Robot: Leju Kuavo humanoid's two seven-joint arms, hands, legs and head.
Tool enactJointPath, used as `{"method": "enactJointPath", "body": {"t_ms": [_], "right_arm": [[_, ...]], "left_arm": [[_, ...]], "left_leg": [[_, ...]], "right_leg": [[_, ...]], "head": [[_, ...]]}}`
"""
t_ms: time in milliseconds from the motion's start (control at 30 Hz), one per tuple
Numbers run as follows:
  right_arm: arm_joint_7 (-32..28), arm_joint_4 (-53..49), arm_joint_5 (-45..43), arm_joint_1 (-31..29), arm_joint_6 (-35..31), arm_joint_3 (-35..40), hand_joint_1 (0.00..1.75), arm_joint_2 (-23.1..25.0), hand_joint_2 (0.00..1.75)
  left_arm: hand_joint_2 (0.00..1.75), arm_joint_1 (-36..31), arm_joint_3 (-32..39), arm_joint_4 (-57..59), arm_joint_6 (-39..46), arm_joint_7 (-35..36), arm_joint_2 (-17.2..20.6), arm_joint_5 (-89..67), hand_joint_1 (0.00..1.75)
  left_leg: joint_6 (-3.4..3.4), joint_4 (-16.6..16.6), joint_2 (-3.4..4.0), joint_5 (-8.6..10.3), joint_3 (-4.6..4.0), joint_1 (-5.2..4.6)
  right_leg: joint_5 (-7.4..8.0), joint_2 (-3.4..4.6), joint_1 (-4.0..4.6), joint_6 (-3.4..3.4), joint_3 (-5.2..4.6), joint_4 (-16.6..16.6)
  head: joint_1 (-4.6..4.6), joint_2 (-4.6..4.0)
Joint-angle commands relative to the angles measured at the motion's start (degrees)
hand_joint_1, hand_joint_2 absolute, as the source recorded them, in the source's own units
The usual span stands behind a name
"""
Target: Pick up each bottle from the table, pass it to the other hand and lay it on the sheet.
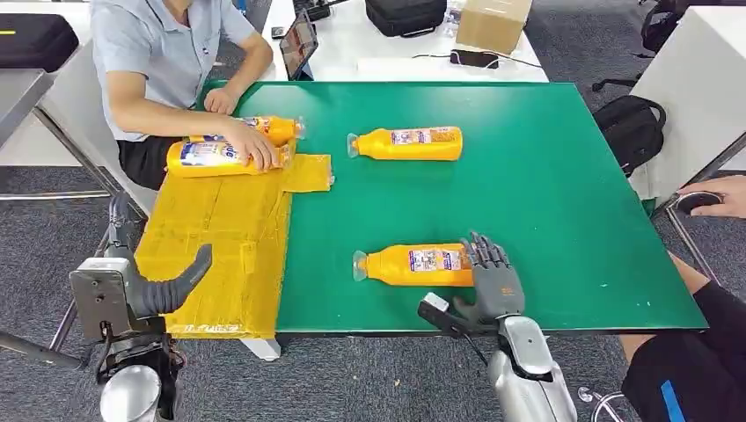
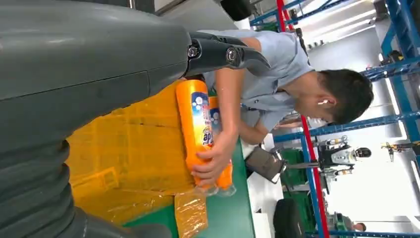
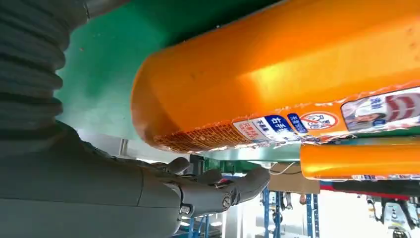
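An orange bottle (image 1: pixel 413 265) lies on its side near the front of the green table (image 1: pixel 545 176), cap toward the left. My right hand (image 1: pixel 493 280) is at its base end, fingers spread and holding nothing; in the right wrist view the bottle (image 3: pixel 297 74) looms just beside the fingers (image 3: pixel 218 188). A second bottle (image 1: pixel 406 143) lies farther back on the table. Two more bottles (image 1: pixel 220 158) lie at the far end of the yellow sheet (image 1: pixel 220 246), under a person's hand (image 1: pixel 255 145). My left hand (image 1: pixel 167 290) hovers empty at the sheet's near left edge.
A person sits at the far left corner of the table, arm reaching over the sheet. Another person's hand (image 1: pixel 717 198) and knee are at the right edge. A tablet (image 1: pixel 299 44), a cardboard box (image 1: pixel 493 22) and bags lie on the white desk behind.
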Motion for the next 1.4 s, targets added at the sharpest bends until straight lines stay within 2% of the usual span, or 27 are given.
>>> {"method": "enactJointPath", "body": {"t_ms": [33,167,300,567,600,633,733,800,900,1000,1100,1167,1200,1233,1267,1300,1333,1400], "right_arm": [[0.07,9.15,1.87,-2.38,-1.07,-1.84,0.00,-1.74,1.75],[-1.85,13.45,2.95,-5.64,-3.76,-1.70,0.00,-2.26,1.75],[-2.36,16.02,3.08,-7.56,-2.58,-0.66,0.00,-0.94,1.75],[5.41,32.63,6.11,-12.26,6.45,1.75,0.00,-2.09,1.75],[5.33,34.07,6.05,-12.50,6.81,2.61,0.12,-2.79,1.75],[5.43,35.12,6.11,-12.79,7.68,2.89,1.71,-3.24,1.75],[6.24,37.44,6.11,-13.37,9.90,4.25,1.75,-4.71,1.75],[6.29,38.26,6.01,-13.57,11.56,4.18,1.75,-5.09,1.75],[6.23,38.26,6.00,-13.44,11.43,4.16,1.75,-5.15,1.75],[6.23,38.26,6.00,-13.44,11.43,4.16,1.75,-5.15,1.75],[5.96,38.60,5.54,-13.18,12.58,3.68,1.75,-5.17,1.75],[4.87,38.54,4.73,-12.81,12.44,2.97,1.75,-5.24,1.75],[2.96,38.40,3.06,-12.45,12.21,1.67,1.75,-5.09,1.75],[0.63,38.26,1.29,-12.23,12.51,0.45,1.75,-4.89,1.75],[-2.91,37.98,-2.09,-11.93,13.21,-1.93,1.75,-4.47,1.75],[-6.93,37.45,-6.02,-11.59,13.81,-4.58,1.75,-3.93,1.75],[-10.63,36.44,-9.11,-11.23,13.87,-6.33,1.75,-3.19,1.75],[-21.32,31.40,-18.33,-10.26,14.48,-9.02,1.75,-0.44,1.75]], "left_arm": [[1.75,-2.06,0.15,3.90,-0.51,-0.01,0.00,0.59,0.00],[1.75,-3.00,-0.29,4.93,-0.89,-0.39,0.00,0.90,0.00],[1.75,-3.63,-0.17,6.51,-1.23,-0.03,0.00,1.61,0.00],[1.75,-3.95,0.82,7.33,-1.54,0.07,0.00,2.32,0.00],[1.75,-4.12,0.81,7.72,-2.10,0.16,0.00,2.73,0.00],[1.75,-4.26,0.89,8.00,-2.27,0.13,0.00,2.85,0.00],[1.75,-4.64,1.02,8.89,-2.37,-0.11,0.00,2.99,0.00],[1.75,-4.62,1.11,9.10,-2.84,0.02,0.00,3.39,0.00],[1.75,-4.59,1.21,9.16,-2.87,0.03,0.00,3.41,0.00],[1.75,-4.59,1.21,9.16,-2.87,0.03,0.00,3.41,0.00],[1.75,-4.48,1.38,9.26,-3.02,0.16,0.00,3.65,0.00],[1.75,-4.47,1.46,9.22,-2.91,0.17,0.00,3.66,0.00],[1.75,-4.48,1.53,9.17,-3.29,0.30,0.00,3.80,0.00],[1.75,-4.54,1.52,9.25,-3.73,0.45,0.00,4.04,0.00],[1.75,-4.68,1.46,9.55,-4.15,0.58,0.00,4.28,0.00],[1.75,-4.82,1.25,9.96,-4.24,0.63,0.00,4.42,0.00],[1.75,-4.92,0.99,10.43,-4.06,0.58,0.00,4.40,0.00],[1.75,-4.74,0.01,12.53,-6.57,2.21,0.00,3.97,0.00]], "left_leg": [[0.09,-0.08,-0.08,0.00,0.19,-0.01],[0.09,-0.07,-0.04,0.02,0.20,-0.02],[0.08,-0.06,0.01,0.02,0.20,-0.01],[0.07,-0.10,0.12,-0.01,0.48,0.04],[0.11,-0.16,0.17,0.01,0.62,0.05],[0.08,-0.08,0.42,-0.07,0.72,0.03],[0.04,-0.10,0.09,-0.14,1.10,0.02],[0.07,-0.07,0.24,-0.43,1.44,0.03],[0.14,-0.24,0.02,-0.21,1.35,0.05],[0.14,-0.10,0.15,-0.35,1.76,0.06],[0.19,-0.23,-0.04,-0.16,1.60,0.04],[0.16,-0.22,0.07,-0.28,1.83,0.06],[0.15,-0.06,0.15,-0.48,2.02,0.05],[0.16,-0.21,0.02,-0.34,1.78,0.06],[0.14,0.01,0.21,-0.74,2.34,0.05],[0.18,-0.01,0.10,-0.60,2.15,0.06],[0.13,0.09,0.28,-0.90,2.60,0.02],[0.19,0.01,0.06,-0.65,2.08,0.08]], "right_leg": [[-0.02,-0.13,0.02,-0.10,0.22,-0.10],[0.01,-0.09,0.02,-0.10,0.23,-0.10],[0.04,-0.03,0.02,-0.09,0.21,-0.07],[0.05,0.15,0.07,-0.10,0.44,-0.16],[0.08,0.21,0.09,-0.14,0.54,-0.23],[0.09,0.47,0.06,-0.11,0.55,-0.14],[0.03,0.26,0.07,-0.16,0.53,-0.18],[-0.20,0.46,0.06,-0.19,0.56,-0.17],[-0.07,0.19,0.10,-0.21,0.58,-0.40],[-0.17,0.36,0.09,-0.20,0.97,-0.29],[0.01,0.12,0.10,-0.21,0.93,-0.44],[-0.04,0.24,0.12,-0.15,1.14,-0.46],[-0.16,0.36,0.09,-0.11,1.26,-0.31],[-0.03,0.19,0.12,-0.17,1.08,-0.48],[-0.40,0.46,0.09,-0.14,1.55,-0.25],[-0.30,0.32,0.11,-0.18,1.41,-0.31],[-0.53,0.55,0.06,-0.14,1.75,-0.22],[-0.29,0.28,0.13,-0.19,1.39,-0.39]], "head": [[0.00,0.00],[0.00,0.00],[0.00,0.00],[0.00,0.00],[0.02,0.00],[-0.02,0.00],[0.02,0.00],[0.02,0.00],[0.00,0.00],[0.02,0.00],[0.02,0.00],[0.02,0.00],[0.02,0.00],[0.02,0.00],[0.00,0.00],[0.04,0.00],[0.02,0.00],[0.02,0.00]]}}
